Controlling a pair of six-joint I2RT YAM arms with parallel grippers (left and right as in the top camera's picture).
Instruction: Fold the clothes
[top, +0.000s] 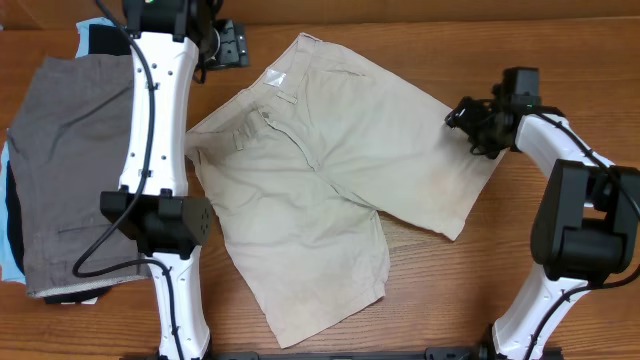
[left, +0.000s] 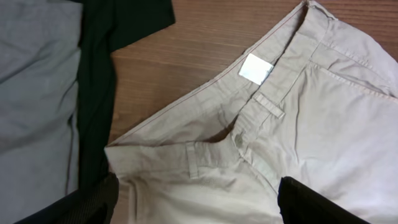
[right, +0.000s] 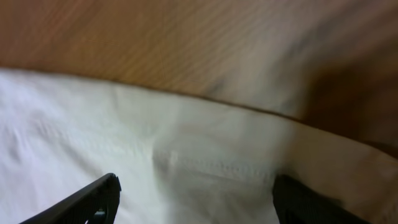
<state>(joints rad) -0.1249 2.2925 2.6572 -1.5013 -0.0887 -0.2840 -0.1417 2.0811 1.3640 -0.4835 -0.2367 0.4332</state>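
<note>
Khaki shorts (top: 320, 190) lie flat on the table (top: 450, 295), waistband far-left, legs spread near-right, long axis diagonal. Left gripper (left: 196, 202) hovers above the waistband, fingers apart. The right gripper (right: 193, 202), fingers also apart, sits over the right leg's hem.

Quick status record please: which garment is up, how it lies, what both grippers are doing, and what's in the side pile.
garment in work: khaki shorts, spread flat on the table
fold: not started
waistband: toward the far left, white label showing
left gripper: open, holding nothing, above the waistband
right gripper: open, at the leg hem on its own side; contact cannot be told
side pile: grey shorts on top of a black piece and a light-blue piece, beside the left arm
</note>
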